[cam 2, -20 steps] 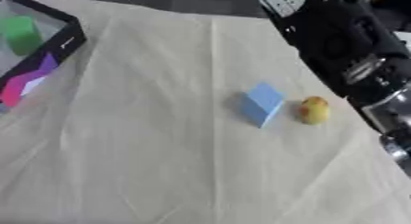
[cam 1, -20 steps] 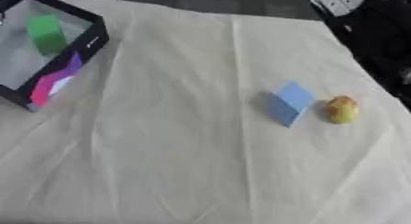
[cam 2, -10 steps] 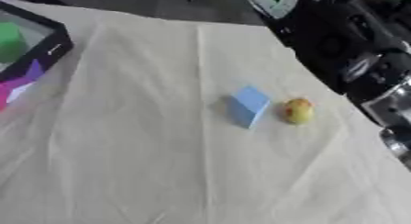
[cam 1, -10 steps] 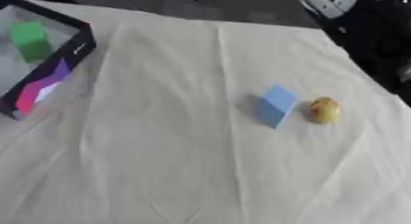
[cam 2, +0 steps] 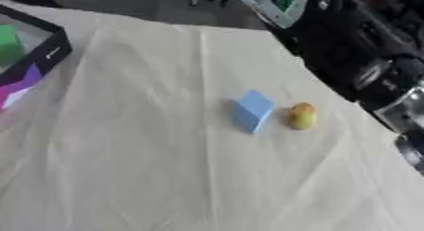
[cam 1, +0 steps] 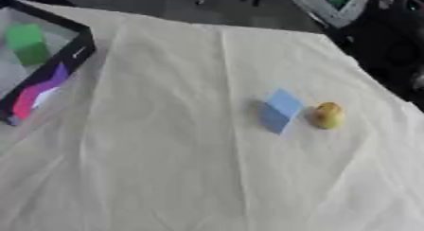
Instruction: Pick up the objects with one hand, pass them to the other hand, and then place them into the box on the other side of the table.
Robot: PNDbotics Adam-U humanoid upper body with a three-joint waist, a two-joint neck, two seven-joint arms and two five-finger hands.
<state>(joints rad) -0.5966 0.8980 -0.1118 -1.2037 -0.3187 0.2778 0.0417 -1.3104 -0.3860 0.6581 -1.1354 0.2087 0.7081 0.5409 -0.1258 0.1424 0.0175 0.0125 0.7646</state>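
Right of centre on the worktop (cam 1: 165, 178) sit the two things not yet moved: a blue block (cam 1: 280, 111), turned at an angle, and a small yellow fruit-like object (cam 1: 328, 115) with a reddish patch, just beside it on the right, apart by a narrow gap. Nothing holds either one. Neither is lifted.

Far left, the box (cam 1: 73, 59), dark-rimmed with pink and purple on its side, already has a green block (cam 1: 29, 44) inside. So, judging from that, one object looks delivered and two are left. Box and the remaining pair are well apart, across a wrinkled cream cloth that covers the whole surface.

Right arm (cam 2: 389, 83) shows along the right edge of the right eye view, black with silver joints, above and to the right of the yellow object, not touching it. Its hand is only partly visible at the top edge of both views, so I cannot tell whether the fingers are open or closed. Left hand not in view at all.

Step in hand, as a judgement: start of a new cycle. Likely pick with the right side, since both items lie nearer that arm, then handover, then drop in the box on the left. Pick, pass and place all remain for both objects.
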